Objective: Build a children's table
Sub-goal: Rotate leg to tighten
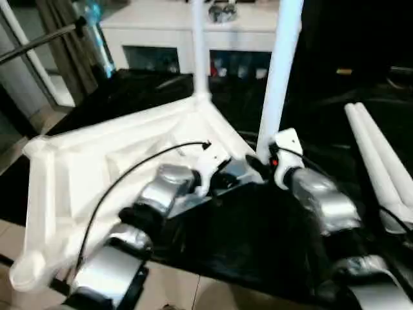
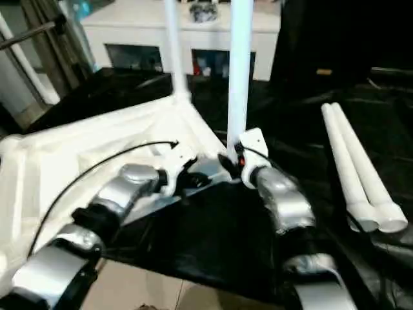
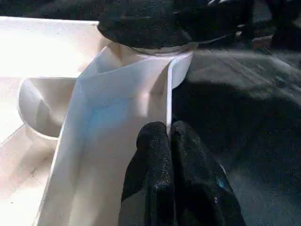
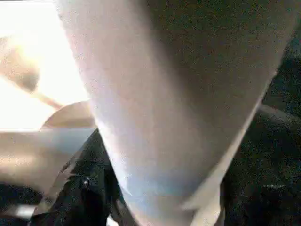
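The white tabletop (image 1: 77,168) lies upside down on a black cover, ribbed underside up. One white leg (image 1: 199,51) stands in its far corner socket. A second leg (image 1: 281,77) stands upright at the near right corner, and my right gripper (image 1: 261,165) is shut around its lower end (image 4: 155,117). My left gripper (image 3: 167,141) is shut on the tabletop's thin rim wall (image 3: 141,89), just short of that corner socket. Its black fingers (image 3: 150,155) pinch the wall from both sides. Two more legs (image 1: 381,168) lie side by side on the cover to the right.
A white cabinet (image 1: 161,32) with glass doors stands close behind the table. The black cover (image 1: 245,239) ends near me, with tiled floor (image 1: 193,294) below. A thin dark pole (image 1: 39,42) slants in at the far left.
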